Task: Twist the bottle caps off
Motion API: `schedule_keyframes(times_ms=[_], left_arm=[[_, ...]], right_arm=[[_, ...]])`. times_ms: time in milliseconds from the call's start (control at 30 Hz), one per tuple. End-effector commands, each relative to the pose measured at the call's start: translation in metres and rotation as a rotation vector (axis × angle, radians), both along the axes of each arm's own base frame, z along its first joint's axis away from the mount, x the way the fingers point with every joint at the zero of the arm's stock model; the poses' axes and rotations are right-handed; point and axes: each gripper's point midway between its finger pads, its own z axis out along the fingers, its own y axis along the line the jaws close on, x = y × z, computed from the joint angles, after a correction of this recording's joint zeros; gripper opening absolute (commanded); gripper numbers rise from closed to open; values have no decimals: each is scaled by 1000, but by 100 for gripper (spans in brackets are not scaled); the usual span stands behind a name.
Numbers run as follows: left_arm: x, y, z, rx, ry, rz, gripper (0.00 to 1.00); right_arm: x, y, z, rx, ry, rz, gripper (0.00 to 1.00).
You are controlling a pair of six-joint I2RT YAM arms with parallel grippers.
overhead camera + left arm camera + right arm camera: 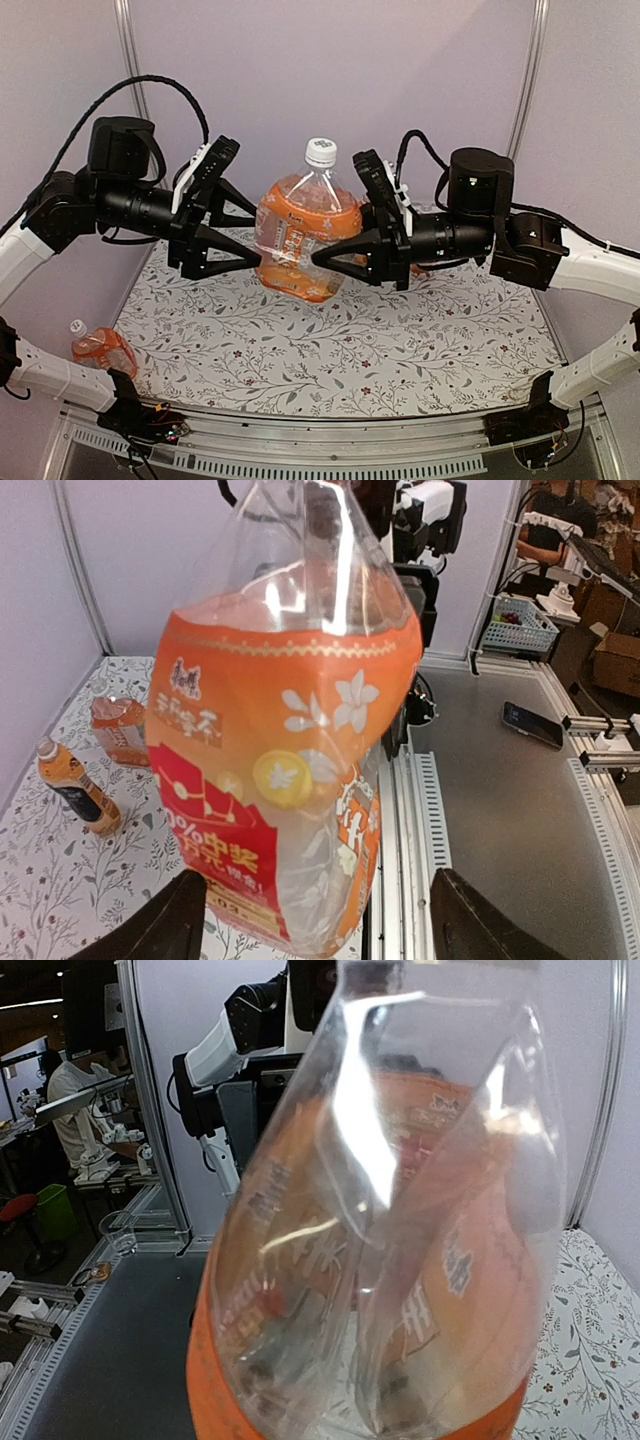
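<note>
A squat bottle (pixel 300 235) with an orange label and no liquid hangs tilted above the table between both grippers. Its white ribbed cap (pixel 320 152) is on the neck. My right gripper (pixel 340 230) is shut on the bottle's right side. In the right wrist view the bottle (pixel 400 1230) fills the frame and hides the fingers. My left gripper (pixel 248 235) is open around the bottle's left side. In the left wrist view its fingers (pixel 480 925) stand wide apart, with a gap beside the bottle (pixel 290 740). The cap is out of both wrist views.
Another squat bottle (pixel 100 350) with a white cap (pixel 77 327) lies at the table's near left edge. A slim dark-labelled bottle (pixel 75 790) and a squat one (pixel 120 730) rest on the floral table cover (pixel 400 340). Metal rails (pixel 330 435) run along the near edge.
</note>
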Motion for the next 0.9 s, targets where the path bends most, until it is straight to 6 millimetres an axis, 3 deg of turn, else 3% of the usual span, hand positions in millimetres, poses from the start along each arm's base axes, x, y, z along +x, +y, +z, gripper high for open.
schedule_keyframes(times_ms=[0,133,333,467,733,867], left_arm=[[-4,-25,-2,-35,18,-45,76],[-7,-32,-5,-30,14,-62,79],[5,-27,-9,-7,-59,-15,99],[17,-19,-10,6,-77,28,100],[15,-8,-16,20,-75,1,99],[25,0,-16,20,-98,30,100]], right_arm=[[-11,12,15,55,-29,82,20],[-15,16,15,58,-25,116,18],[-20,15,12,53,-21,143,16],[-19,12,11,54,-34,131,15],[-19,7,11,57,-45,116,15],[-17,4,9,46,-41,96,15]])
